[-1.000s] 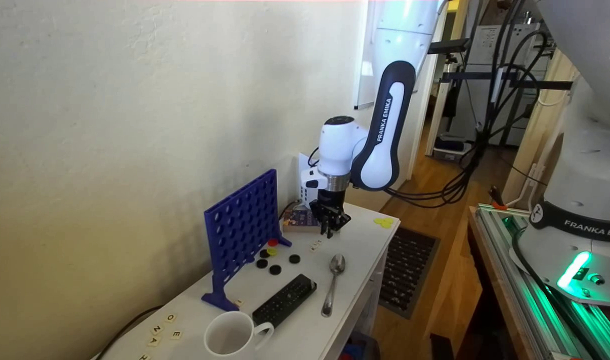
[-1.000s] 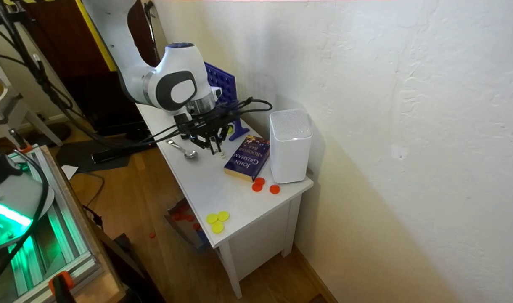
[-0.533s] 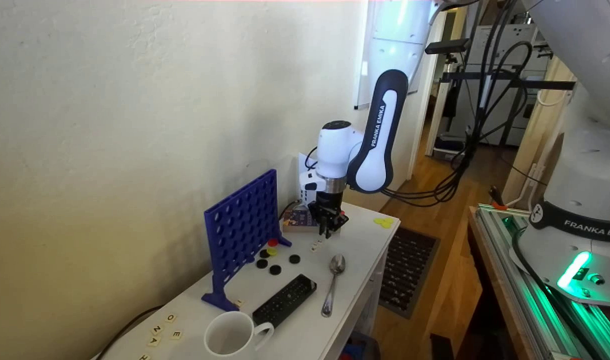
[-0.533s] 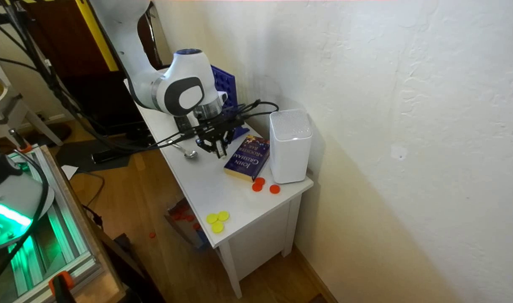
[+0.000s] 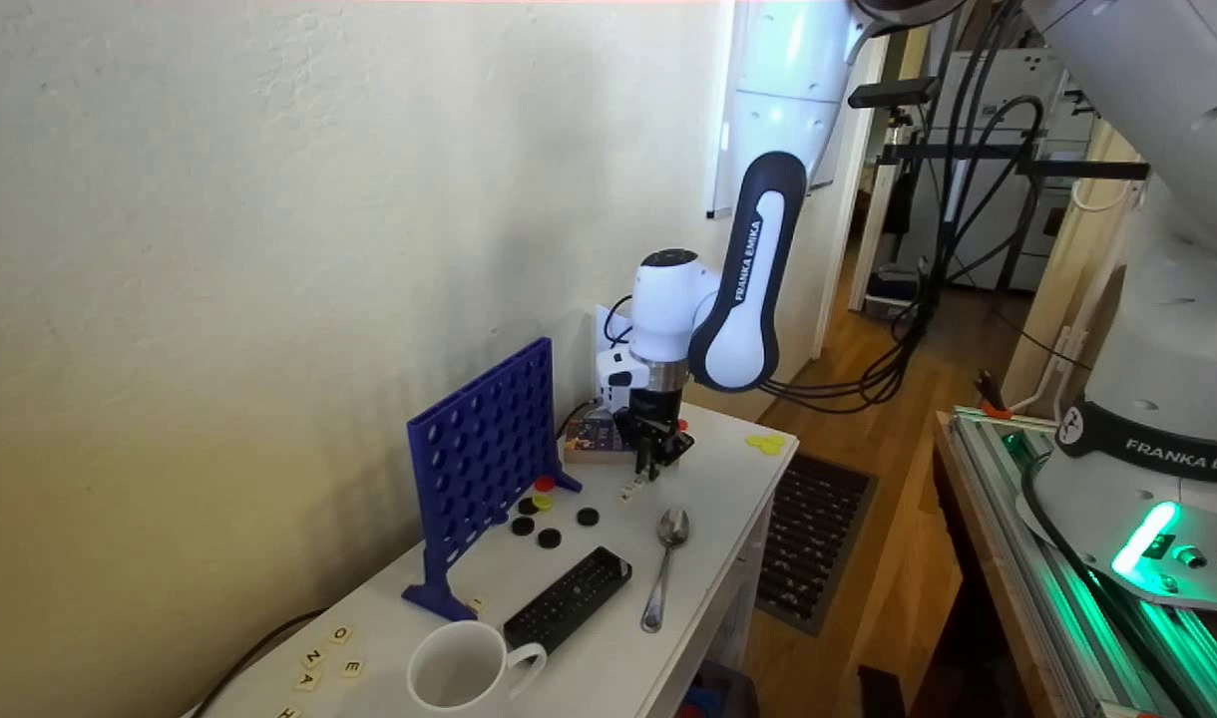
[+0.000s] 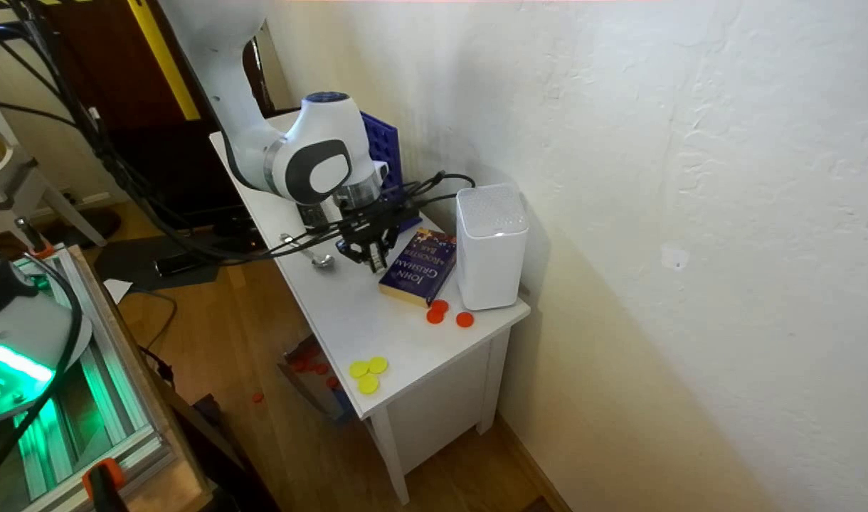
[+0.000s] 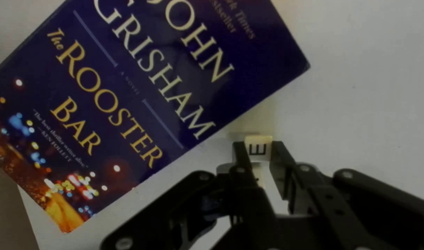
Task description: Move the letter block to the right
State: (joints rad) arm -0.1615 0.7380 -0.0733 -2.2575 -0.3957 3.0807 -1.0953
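Evidently the letter block (image 7: pixel 259 149), squarish and marked E, is right between the tips of my claw (image 7: pixel 258 152), with no long axis to follow. The jaws stand narrow on either side of it; whether they grip, I cannot tell. Another tile (image 7: pixel 258 172) shows just below it in the wrist view, so I judge a lift safer than a drag. The book (image 7: pixel 135 90) is near, on that view's left; going right leads away from it, over the counter (image 6: pixel 348 320), toward yellow discs (image 5: pixel 766 444). A wall (image 6: pixel 654 178) rises beyond.
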